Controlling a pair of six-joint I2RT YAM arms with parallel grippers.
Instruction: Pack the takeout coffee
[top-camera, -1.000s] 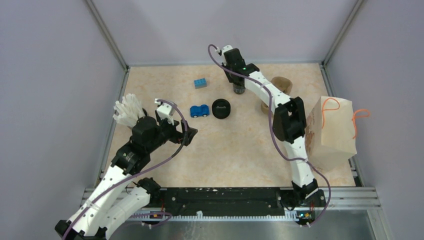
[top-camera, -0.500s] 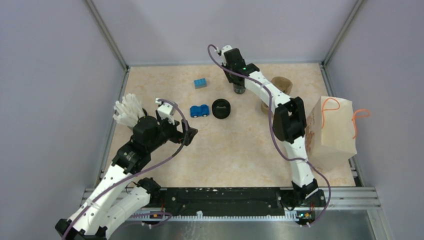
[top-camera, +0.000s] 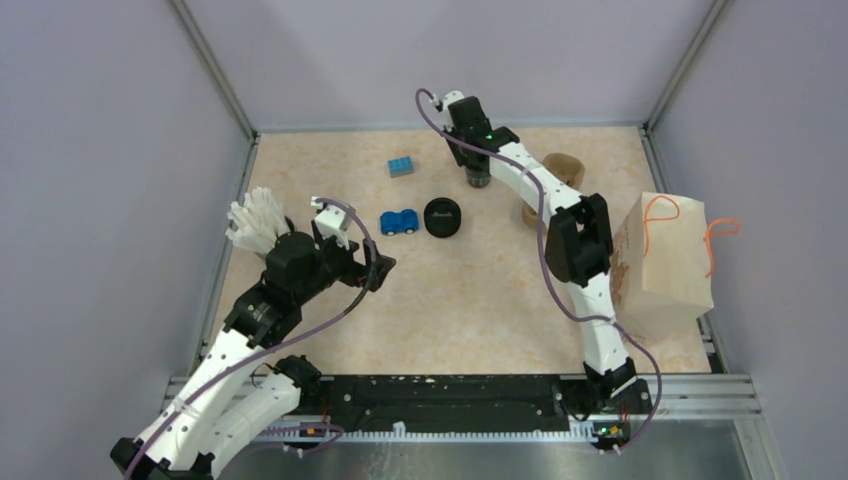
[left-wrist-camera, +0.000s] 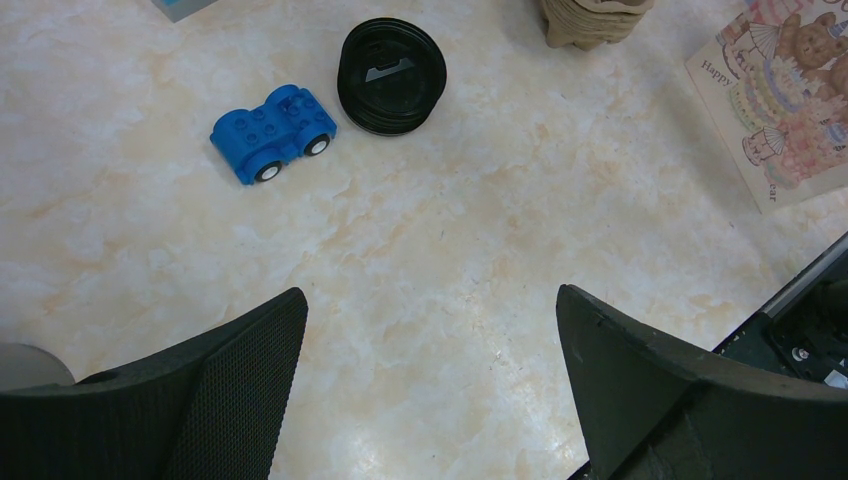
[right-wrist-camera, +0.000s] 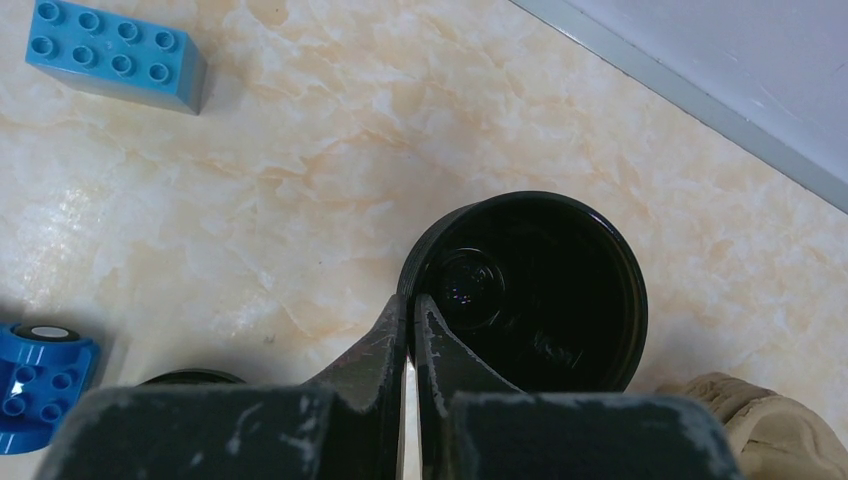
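The black coffee cup (top-camera: 479, 181) stands upright and open at the back of the table; in the right wrist view its round rim (right-wrist-camera: 540, 290) and dark inside show. My right gripper (top-camera: 477, 170) is shut on the cup's left rim (right-wrist-camera: 411, 300), one finger inside and one outside. The flat black lid (top-camera: 442, 217) lies on the table in front of the cup; it also shows in the left wrist view (left-wrist-camera: 391, 62). My left gripper (top-camera: 378, 268) is open and empty above bare table (left-wrist-camera: 430, 300), nearer than the lid.
A blue toy car (top-camera: 399, 221) sits left of the lid. A blue brick (top-camera: 402, 166) lies at the back. A brown pulp carrier (top-camera: 560, 170) is right of the cup. A paper bag (top-camera: 668, 262) stands at the right edge. A cup of white utensils (top-camera: 255, 222) is at the left.
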